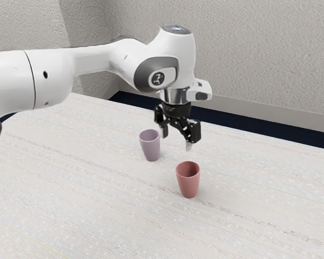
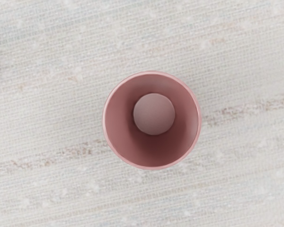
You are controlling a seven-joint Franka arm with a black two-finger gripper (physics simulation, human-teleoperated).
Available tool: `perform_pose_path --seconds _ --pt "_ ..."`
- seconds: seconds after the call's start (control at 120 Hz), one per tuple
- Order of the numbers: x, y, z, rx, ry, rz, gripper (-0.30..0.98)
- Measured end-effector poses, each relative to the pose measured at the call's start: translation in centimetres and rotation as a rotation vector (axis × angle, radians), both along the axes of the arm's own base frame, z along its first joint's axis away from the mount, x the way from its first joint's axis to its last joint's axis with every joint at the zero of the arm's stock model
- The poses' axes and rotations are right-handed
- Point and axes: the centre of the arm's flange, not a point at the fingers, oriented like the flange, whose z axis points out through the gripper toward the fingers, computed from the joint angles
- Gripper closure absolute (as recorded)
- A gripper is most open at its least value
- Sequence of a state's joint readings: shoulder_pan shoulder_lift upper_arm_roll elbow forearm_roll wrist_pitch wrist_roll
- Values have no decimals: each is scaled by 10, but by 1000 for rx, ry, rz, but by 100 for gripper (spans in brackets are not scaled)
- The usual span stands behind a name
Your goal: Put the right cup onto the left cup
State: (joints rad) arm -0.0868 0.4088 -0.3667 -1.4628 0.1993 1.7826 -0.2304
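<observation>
We hold our gripper (image 1: 176,138) above the table (image 1: 86,178), pointing down, its jaws standing wide with clear air between the two fingers. In the exterior view, the reddish-pink cup (image 1: 188,186) stands upright on the table between five and six o'clock from our fingertips, lower than they are and apart from them. The mauve cup (image 1: 150,147) is upright on the same table, between eight and nine o'clock from our fingertips in that view. Taken from the reddish-pink cup, it sits between ten and eleven o'clock, the two cups near each other but not touching.

Our wrist view looks down into the mouth of the reddish-pink cup, past a full round rim to the paler disc of its floor. Neither cup is in our grip, and each one rests on the table by itself, mouth up.
</observation>
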Motion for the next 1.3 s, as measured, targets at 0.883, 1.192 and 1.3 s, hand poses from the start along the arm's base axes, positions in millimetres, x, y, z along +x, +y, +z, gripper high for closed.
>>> perform_pose_path --seconds 0.883,1.192,1.3 --pt "5 -48 -99 17 -49 15 0" --pt "5 -56 -117 5 -66 37 0" --pt "6 -57 -123 5 -71 44 0"
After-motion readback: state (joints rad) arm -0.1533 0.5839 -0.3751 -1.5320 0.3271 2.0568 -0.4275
